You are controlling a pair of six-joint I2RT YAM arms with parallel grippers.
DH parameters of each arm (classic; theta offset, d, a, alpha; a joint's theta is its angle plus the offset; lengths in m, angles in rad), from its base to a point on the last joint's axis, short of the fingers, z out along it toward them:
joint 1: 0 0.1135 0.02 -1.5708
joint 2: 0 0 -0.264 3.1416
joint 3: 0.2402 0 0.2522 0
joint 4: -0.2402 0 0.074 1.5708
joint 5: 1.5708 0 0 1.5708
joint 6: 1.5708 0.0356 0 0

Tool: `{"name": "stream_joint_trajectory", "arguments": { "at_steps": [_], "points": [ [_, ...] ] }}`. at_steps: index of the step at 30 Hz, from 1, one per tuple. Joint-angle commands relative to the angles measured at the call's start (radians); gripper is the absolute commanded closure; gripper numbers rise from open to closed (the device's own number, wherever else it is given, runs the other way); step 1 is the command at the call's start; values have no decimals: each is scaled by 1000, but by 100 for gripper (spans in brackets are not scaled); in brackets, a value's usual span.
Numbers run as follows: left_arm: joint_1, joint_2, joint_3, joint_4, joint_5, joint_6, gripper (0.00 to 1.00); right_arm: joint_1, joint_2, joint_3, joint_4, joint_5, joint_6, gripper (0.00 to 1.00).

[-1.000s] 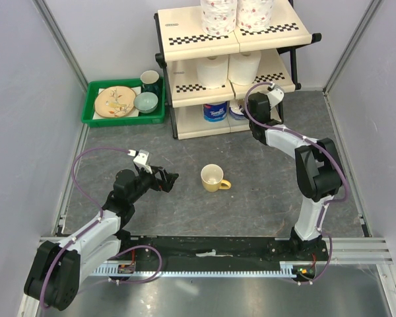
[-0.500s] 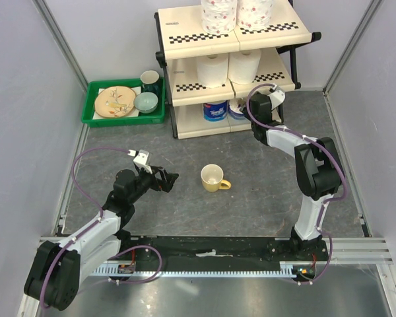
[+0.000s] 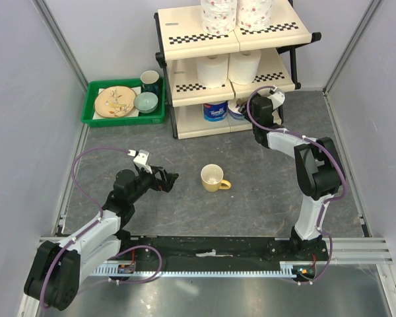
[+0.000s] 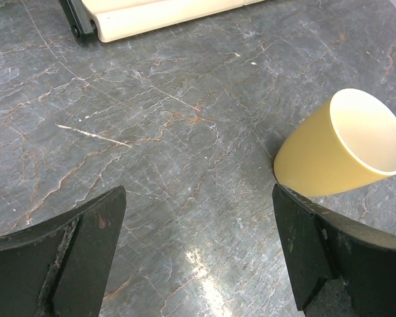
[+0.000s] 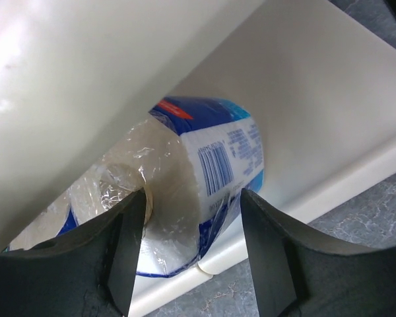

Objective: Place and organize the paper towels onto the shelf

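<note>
The shelf (image 3: 185, 23) stands at the back. Two floral paper towels (image 3: 218, 16) sit on its top tier and two plain ones (image 3: 212, 70) on the middle tier. One blue-wrapped roll (image 3: 216, 112) sits at the bottom left. My right gripper (image 3: 248, 107) is at the bottom tier with the second blue-wrapped roll (image 5: 204, 172) between its open fingers (image 5: 267, 257). That roll rests tilted on the bottom panel (image 5: 317, 99), with a gap to the right finger. My left gripper (image 4: 198, 251) is open and empty, low over the floor.
A yellow mug (image 3: 214, 177) stands mid-floor, just right of my left gripper, and shows in the left wrist view (image 4: 343, 152). A green tray (image 3: 92, 113) holding a plate and bowl, with a dark mug behind, sits left of the shelf. Grey walls close in both sides.
My right gripper has shifted slightly right and back at the bottom tier, and more of the blue-wrapped roll shows beside it. The left arm has not moved.
</note>
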Motion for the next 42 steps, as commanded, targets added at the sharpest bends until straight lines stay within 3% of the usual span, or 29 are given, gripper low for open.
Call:
{"name": "stream_joint_trajectory", "arguments": {
  "at_steps": [1, 10, 27, 33, 42],
  "points": [
    [-4, 3, 34, 28, 16, 4, 1, -4, -34, -5, 89, -69, -29, 33],
    [-4, 3, 34, 28, 20, 4, 1, -13, -55, -29, 134, -100, -79, 27],
    [-4, 6, 35, 28, 26, 6, 1, -48, -260, -265, 309, -208, -92, 20],
    [-4, 5, 35, 28, 26, 6, 1, -100, -334, -437, 344, -142, 56, 18],
    [-4, 6, 35, 26, 27, 6, 1, -229, -91, -457, 718, -418, 316, 18]
  ]
}}
